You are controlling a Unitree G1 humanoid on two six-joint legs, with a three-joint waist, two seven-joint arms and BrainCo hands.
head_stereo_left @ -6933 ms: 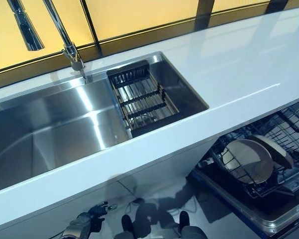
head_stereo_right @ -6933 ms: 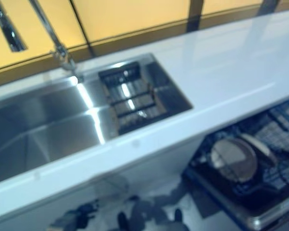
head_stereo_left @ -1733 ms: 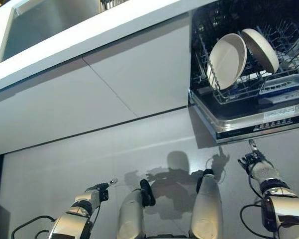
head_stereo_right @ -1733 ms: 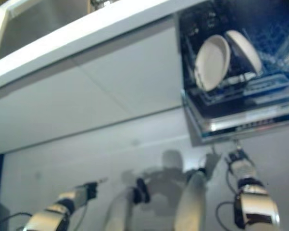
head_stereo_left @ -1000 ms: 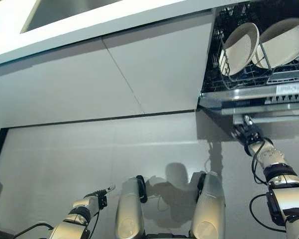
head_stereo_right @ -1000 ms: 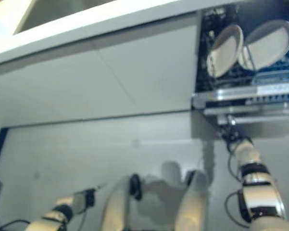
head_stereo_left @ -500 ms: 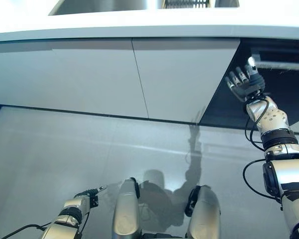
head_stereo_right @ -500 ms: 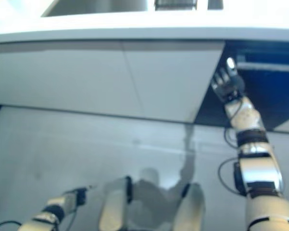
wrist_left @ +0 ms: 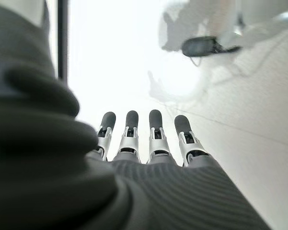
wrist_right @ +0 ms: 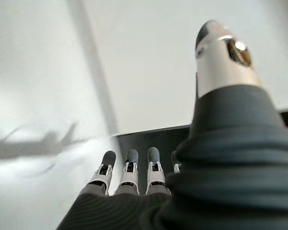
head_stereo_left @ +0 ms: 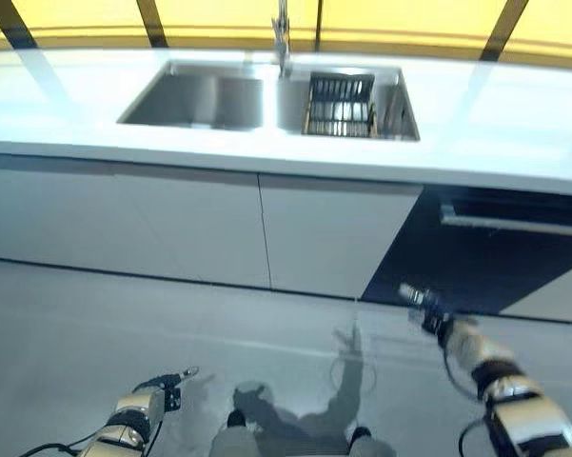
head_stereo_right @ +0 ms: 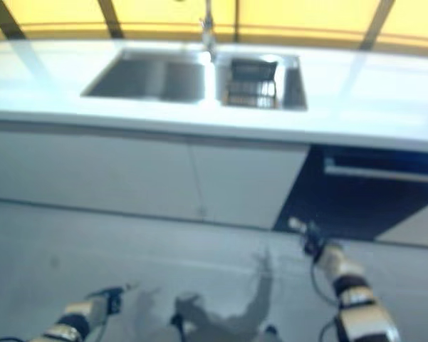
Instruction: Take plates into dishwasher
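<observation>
A white countertop (head_stereo_left: 514,124) with a stainless steel single-basin sink (head_stereo_left: 209,95) is seen from above, a dark wire rack (head_stereo_left: 341,100) sitting in its right part. Below right, the dark-fronted dishwasher (head_stereo_left: 476,257) appears closed, so no plates can be seen; presumably they are hidden inside. The right hand (head_stereo_left: 428,311) is held low before the dishwasher front, fingers (wrist_right: 128,167) straight and empty. The left hand (head_stereo_left: 167,386) hangs over the grey floor (head_stereo_left: 95,324), fingers (wrist_left: 155,129) extended, nothing held.
</observation>
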